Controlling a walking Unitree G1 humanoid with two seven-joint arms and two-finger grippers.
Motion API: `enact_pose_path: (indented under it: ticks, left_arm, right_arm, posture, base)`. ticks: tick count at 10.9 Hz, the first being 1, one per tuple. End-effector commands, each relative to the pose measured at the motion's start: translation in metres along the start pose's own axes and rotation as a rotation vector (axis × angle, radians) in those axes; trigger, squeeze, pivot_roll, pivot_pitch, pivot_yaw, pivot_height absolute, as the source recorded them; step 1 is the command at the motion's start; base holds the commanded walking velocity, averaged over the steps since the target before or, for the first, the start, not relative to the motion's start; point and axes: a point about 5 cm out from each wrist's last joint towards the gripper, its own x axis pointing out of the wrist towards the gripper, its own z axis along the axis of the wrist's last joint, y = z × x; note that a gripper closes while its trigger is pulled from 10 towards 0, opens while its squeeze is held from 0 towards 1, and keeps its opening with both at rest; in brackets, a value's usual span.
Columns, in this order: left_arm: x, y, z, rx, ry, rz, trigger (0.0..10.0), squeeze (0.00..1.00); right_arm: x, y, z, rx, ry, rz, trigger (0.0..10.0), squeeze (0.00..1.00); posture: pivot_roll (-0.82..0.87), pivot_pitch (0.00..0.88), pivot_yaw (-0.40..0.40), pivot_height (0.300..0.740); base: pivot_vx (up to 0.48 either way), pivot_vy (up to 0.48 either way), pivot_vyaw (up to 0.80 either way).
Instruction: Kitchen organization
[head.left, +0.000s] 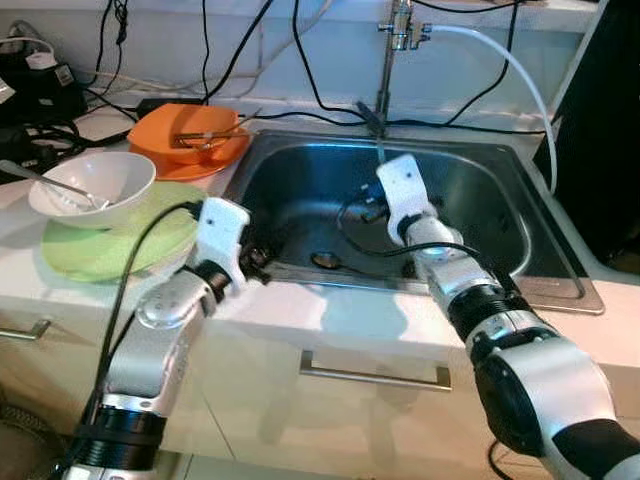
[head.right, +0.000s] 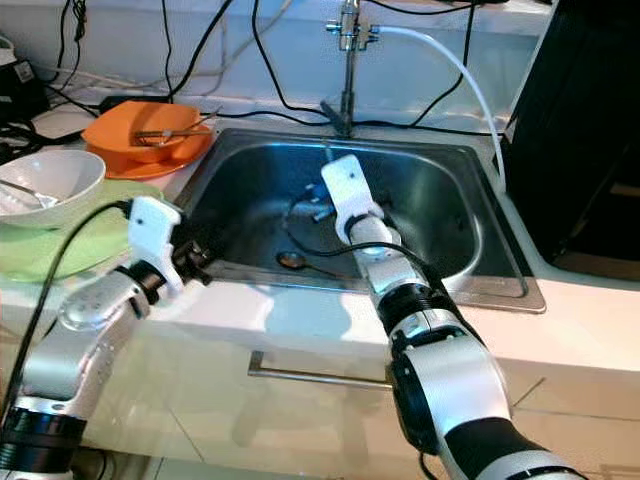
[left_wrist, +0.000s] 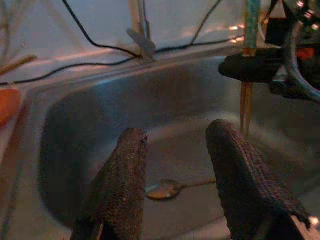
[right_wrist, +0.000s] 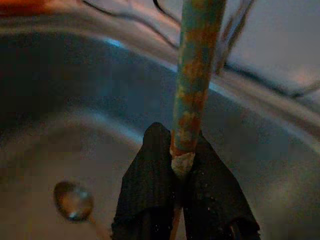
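**Chopsticks gripped over the sink**

While its fingers pinch a pair of chopsticks (right_wrist: 192, 75) upright, the right gripper (right_wrist: 182, 170) sits mid-frame above the sink (head.left: 500, 200). The left gripper (left_wrist: 175, 175), fingers spread and holding nothing, hangs at the sink's front rim, lower left of centre. A spoon (head.left: 326, 261) lies on the basin floor. At upper left stand an orange bowl (head.left: 190, 135), a white bowl (head.left: 95, 185) and a green plate (head.left: 110, 250).

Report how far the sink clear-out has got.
Done: orange bowl and white bowl sit on the counter. In hand: right gripper is shut on chopsticks above the sink. Left: spoon on the sink floor; left gripper is open at the rim.
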Motion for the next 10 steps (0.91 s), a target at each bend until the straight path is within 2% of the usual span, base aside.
enact_pose_path:
  ticks: [1,4,6,7,8,9,10]
  left_arm:
    - [-0.002,-0.004,-0.003,0.015,0.032,-0.02,10.0,0.0]
    - [-0.005,-0.011,-0.014,0.005,0.11,-0.058,10.0,0.0]
    - [-0.004,-0.016,-0.016,-0.005,0.12,-0.076,10.0,0.0]
    - [-0.004,-0.017,-0.015,-0.007,0.121,-0.078,10.0,0.0]
    - [-0.005,-0.018,-0.015,-0.01,0.125,-0.08,10.0,0.0]
    - [-0.005,-0.018,-0.015,-0.01,0.126,-0.081,10.0,0.0]
    - [-0.005,-0.018,-0.015,-0.01,0.125,-0.082,10.0,0.0]
  right_arm:
    - [0.002,-0.001,0.002,0.048,0.028,0.0,10.0,0.0]
    - [0.001,0.003,-0.005,0.085,0.087,0.01,10.0,0.0]
    - [0.001,0.006,-0.008,0.088,0.1,0.018,10.0,0.0]
    - [0.001,0.006,-0.009,0.094,0.104,0.019,10.0,0.67]
    - [0.001,0.006,-0.009,0.106,0.109,0.024,10.0,1.0]
    - [0.001,0.006,-0.009,0.098,0.108,0.023,10.0,1.0]
    - [0.001,0.007,-0.009,0.083,0.102,0.029,10.0,0.0]
  posture:
    - [0.26,0.0,-0.019,0.74]
    - [0.27,0.0,-0.018,0.74]
    - [0.27,0.0,-0.018,0.74]
    - [0.27,0.0,-0.02,0.74]
    - [0.27,0.0,-0.02,0.74]
    - [0.27,0.0,-0.021,0.74]
    - [0.27,0.0,-0.021,0.74]
  base:
    - [0.0,0.0,0.0]
    - [0.0,0.0,0.0]
    - [0.0,0.0,0.0]
    - [0.0,0.0,0.0]
    - [0.0,0.0,0.0]
    - [0.0,0.0,0.0]
    - [0.0,0.0,0.0]
